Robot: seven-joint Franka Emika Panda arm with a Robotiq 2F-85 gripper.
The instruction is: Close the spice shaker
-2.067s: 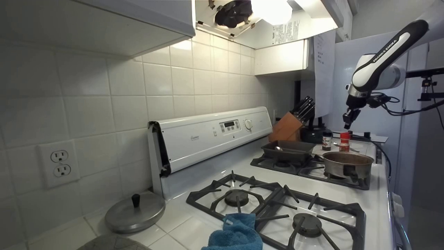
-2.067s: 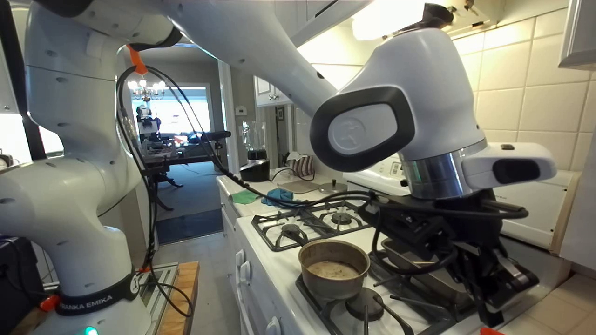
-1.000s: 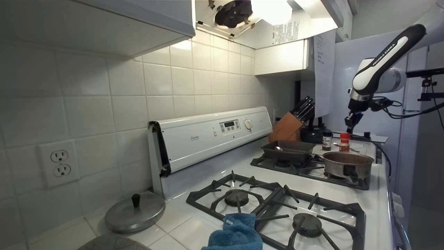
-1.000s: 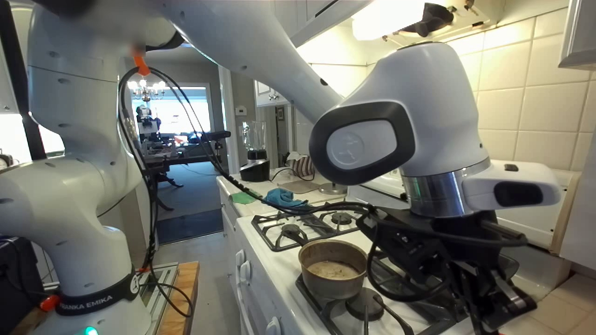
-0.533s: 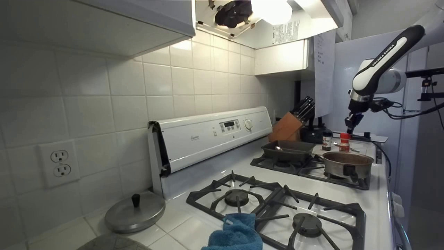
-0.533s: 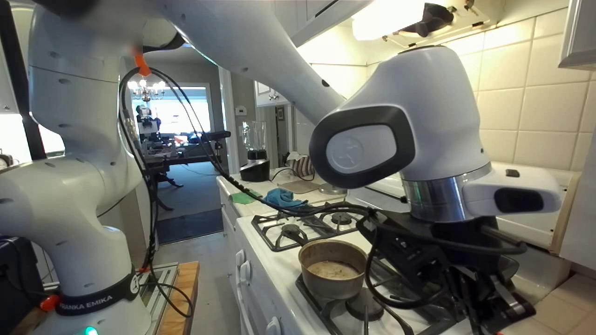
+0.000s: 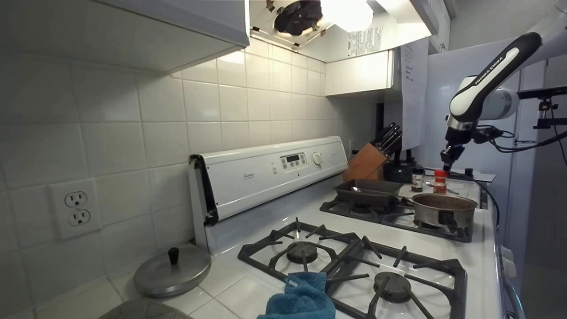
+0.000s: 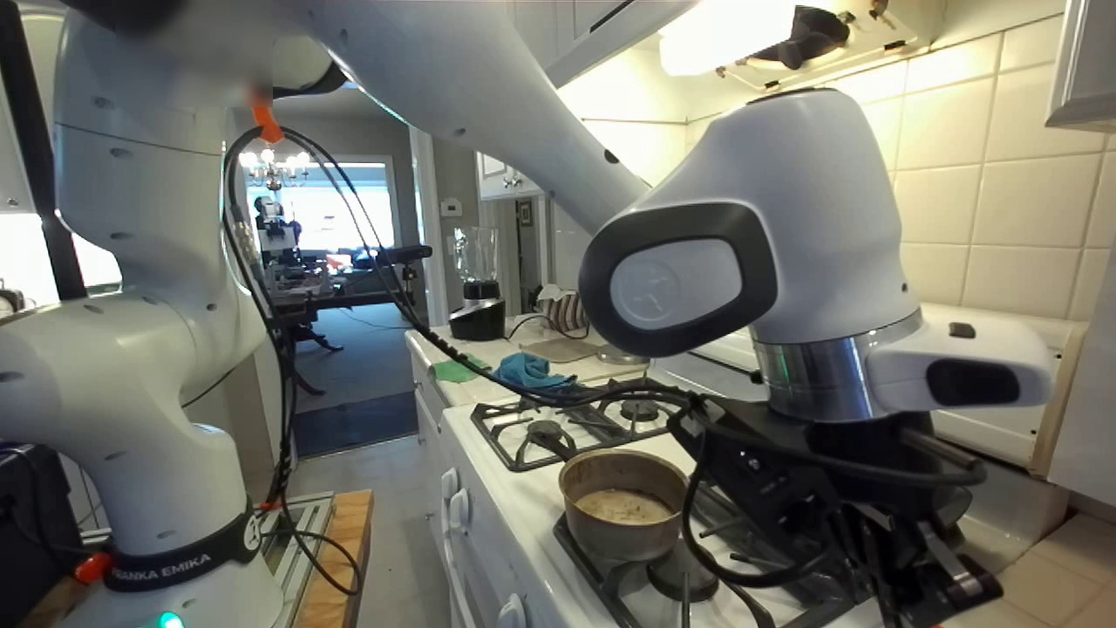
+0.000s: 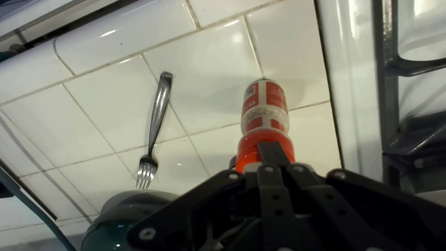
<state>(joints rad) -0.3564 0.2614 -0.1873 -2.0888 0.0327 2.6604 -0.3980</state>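
A wide white gas stove (image 7: 257, 190) with black grates (image 7: 460, 288) is stretching across both exterior views, and a white jointed robot arm (image 8: 811, 235) is bending down at one end of it. A white-tiled tabletop (image 9: 202, 62) is adjoining the stove at that end. On the grates a dark rectangular metal pan (image 7: 367, 198) and a dull round metal pot (image 8: 610, 530) are sitting side by side; a brown wooden knife block (image 7: 365, 164) is showing behind the pan (black knife handles (image 7: 391, 138) are jutting from its top). The arm's black two-fingered claw (image 9: 273, 152) is angling down with its fingers closed together, and in the wrist view they are covering part of the red top of the tiny, slim, red-labelled spice shaker (image 9: 264, 113). The shaker is standing upright on the tabletop, just beyond the pot in an exterior view; I cannot tell whether the claw is touching it. A small black-capped bottle (image 7: 417, 181) is standing near the shaker, and a thin silver fork (image 9: 158, 113) is lying on the tabletop.
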